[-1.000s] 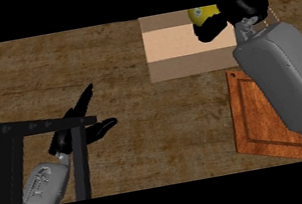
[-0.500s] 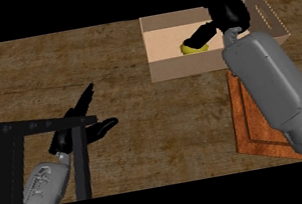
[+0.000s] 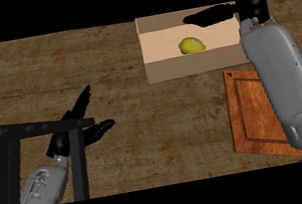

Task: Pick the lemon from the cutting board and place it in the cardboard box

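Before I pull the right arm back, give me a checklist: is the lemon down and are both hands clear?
1. Lemon inside the cardboard box: ok.
2. Right hand open above the box, apart from the lemon: ok.
3. No lemon on the visible part of the cutting board: ok.
4. Left hand open, resting beside the black rack: ok.
5. Lemon lying steady: cannot tell.
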`<state>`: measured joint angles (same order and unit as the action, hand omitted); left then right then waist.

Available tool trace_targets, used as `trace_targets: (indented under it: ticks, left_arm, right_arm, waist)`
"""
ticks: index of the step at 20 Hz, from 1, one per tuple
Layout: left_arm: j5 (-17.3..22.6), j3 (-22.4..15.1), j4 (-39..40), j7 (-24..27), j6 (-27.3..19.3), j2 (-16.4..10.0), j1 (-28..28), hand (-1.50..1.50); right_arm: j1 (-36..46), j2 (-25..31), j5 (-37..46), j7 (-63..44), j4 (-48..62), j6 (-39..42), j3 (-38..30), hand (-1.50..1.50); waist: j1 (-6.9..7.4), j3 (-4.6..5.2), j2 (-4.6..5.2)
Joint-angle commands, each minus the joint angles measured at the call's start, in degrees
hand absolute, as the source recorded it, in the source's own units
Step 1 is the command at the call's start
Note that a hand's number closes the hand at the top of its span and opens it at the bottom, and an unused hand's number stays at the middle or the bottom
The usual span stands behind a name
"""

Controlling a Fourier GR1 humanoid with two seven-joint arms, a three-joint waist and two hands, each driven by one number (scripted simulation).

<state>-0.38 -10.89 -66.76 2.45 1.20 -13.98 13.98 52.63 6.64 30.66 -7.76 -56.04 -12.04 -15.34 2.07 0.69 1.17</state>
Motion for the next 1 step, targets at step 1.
trace_targets:
  ticks: [1]
  left_arm:
    - [0.96, -1.33, -6.56, 1.33, 1.84, 1.85, 4.35, 0.00]
  right_arm:
    - [-0.89, 1.92, -8.12, 5.45, -0.54, 0.62, -6.95, -1.50]
  waist:
    - [-1.55, -0.92, -1.06]
